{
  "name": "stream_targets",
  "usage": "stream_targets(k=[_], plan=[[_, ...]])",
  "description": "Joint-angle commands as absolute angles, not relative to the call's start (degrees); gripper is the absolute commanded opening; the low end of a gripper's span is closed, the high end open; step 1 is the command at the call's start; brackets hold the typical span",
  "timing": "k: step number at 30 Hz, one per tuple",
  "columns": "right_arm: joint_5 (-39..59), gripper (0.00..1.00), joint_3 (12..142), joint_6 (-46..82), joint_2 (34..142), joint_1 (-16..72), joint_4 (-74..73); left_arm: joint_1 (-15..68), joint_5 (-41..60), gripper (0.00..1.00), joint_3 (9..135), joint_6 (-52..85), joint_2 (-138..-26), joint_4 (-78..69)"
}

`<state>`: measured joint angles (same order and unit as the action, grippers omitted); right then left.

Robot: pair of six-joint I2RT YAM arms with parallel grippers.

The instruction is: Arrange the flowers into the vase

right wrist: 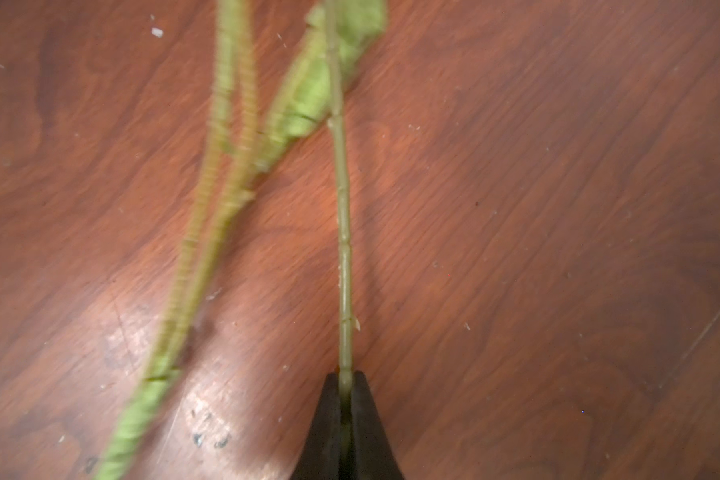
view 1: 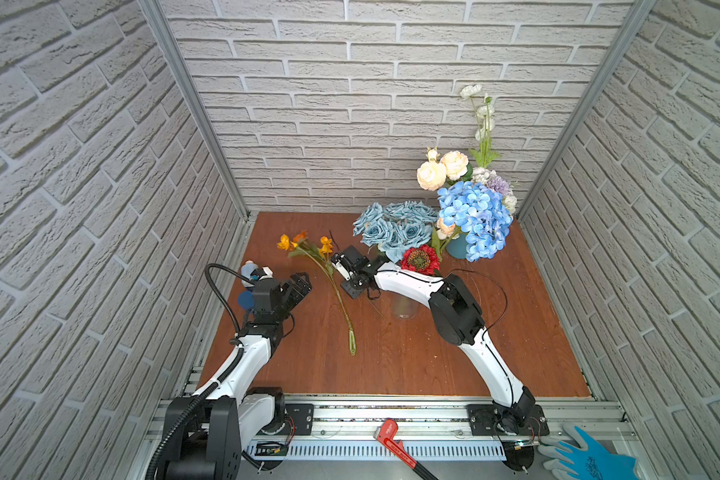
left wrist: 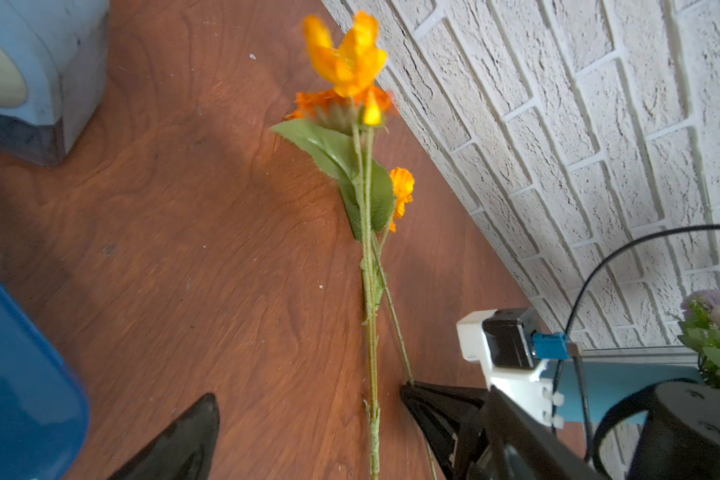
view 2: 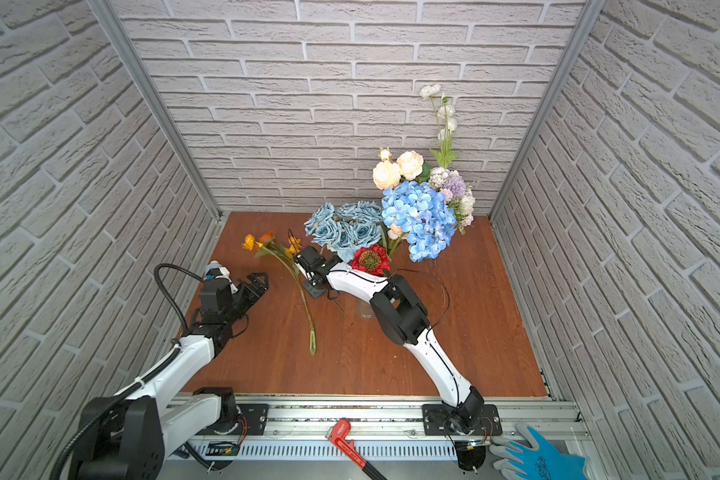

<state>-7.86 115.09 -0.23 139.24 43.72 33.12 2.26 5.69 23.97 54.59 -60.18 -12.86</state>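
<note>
Most of the job looks done. The blue hydrangea (view 1: pixel 474 220), cream-peach roses (view 1: pixel 443 168), lilac-white clusters (view 1: pixel 495 183) and tall white buds (view 1: pixel 484 112) stand bunched in the teal vase (view 1: pixel 457 248) at the far right corner of the table (view 1: pixel 433 365). The dusty-blue roses (view 1: pixel 391 228) and red sunflower (view 1: pixel 420 258) rise just beside them, but what holds those two is hidden. Left to do are the orange flowers (view 1: pixel 308 247), lying flat toward the far left. The right gripper (right wrist: pixel 345 379) is pinched shut on their thin stem (right wrist: pixel 344 249), low at the table, and a thicker stem (right wrist: pixel 208 199) lies loose beside it. The left gripper (view 1: pixel 305 285) hovers near the left edge, jaws spread and empty. A clear glass (view 1: pixel 404 308) stands mid-table, seemingly unfilled
</note>
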Motion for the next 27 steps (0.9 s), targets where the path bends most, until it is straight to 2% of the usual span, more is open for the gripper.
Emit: stream_targets(k=[1,14,22,27], plan=[[-8.32,0.05,115.41,0.62,137.22,43.9,33.9,1.91,6.23,0.98,25.73,53.14,-59.04,-13.43],[-4.53,0.05,105.38,5.18,120.25,44.32,24.22,1.58,7.11,0.98,27.34,51.59,-56.91,-14.39],[-2.92,0.05,102.47,5.49,113.72,45.33,21.52,1.6,9.54,0.98,26.57,52.13,-55.54,-18.72],[1.19,0.05,100.85,5.07,106.81,46.12,19.61,1.56,8.83,0.98,26.61,51.76,-54.42,-17.97]])
